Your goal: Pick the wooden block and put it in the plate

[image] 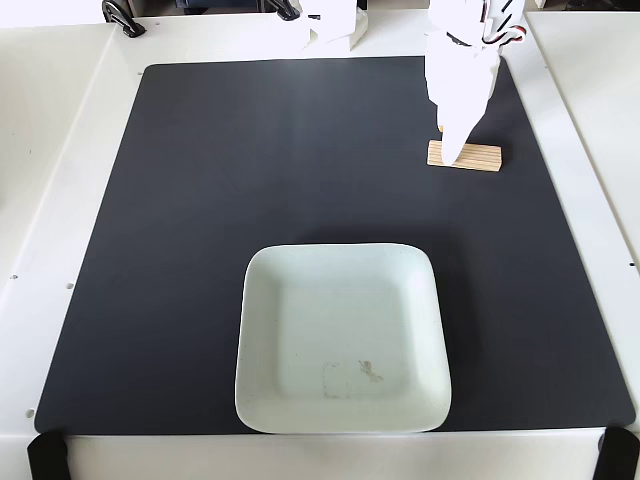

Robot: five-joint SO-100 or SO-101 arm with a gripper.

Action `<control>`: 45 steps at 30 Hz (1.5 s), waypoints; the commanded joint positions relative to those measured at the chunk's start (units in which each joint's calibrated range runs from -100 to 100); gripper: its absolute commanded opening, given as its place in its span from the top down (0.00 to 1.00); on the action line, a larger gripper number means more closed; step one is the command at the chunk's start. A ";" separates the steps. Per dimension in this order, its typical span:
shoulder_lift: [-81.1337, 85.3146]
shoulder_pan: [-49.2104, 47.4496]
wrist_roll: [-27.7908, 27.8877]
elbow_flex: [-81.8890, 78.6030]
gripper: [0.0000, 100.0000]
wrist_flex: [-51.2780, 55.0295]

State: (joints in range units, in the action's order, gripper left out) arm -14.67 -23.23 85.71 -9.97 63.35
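The wooden block [478, 157], a small light-tan bar with lengthwise grooves, lies flat on the black mat at the upper right of the fixed view. My white gripper [451, 148] comes down from the top edge and its tip sits over the block's left part, touching or just above it. The fingers overlap from this angle, so I cannot tell whether they are open or shut. The plate [300, 330], pale mint-white and square with rounded corners, sits at the bottom centre with nothing in it but a faint smudge, well below and left of the block.
A black mat [250, 170] covers most of the white table. A white arm base part [335, 25] stands at the top centre. Black clamps sit at the top left [122, 20] and at the bottom corners [45, 455].
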 commanded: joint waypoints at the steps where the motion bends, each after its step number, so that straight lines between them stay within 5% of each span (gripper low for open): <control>1: 0.18 -0.85 0.20 -0.15 0.75 -0.20; 27: -6.43 -1.97 0.20 1.20 0.75 -8.78; 34: -5.92 -1.75 0.20 0.57 1.00 -8.33; 45: -2.44 -0.07 0.14 -1.32 0.99 -7.80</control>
State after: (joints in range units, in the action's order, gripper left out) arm -19.78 -25.06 85.71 -11.02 56.46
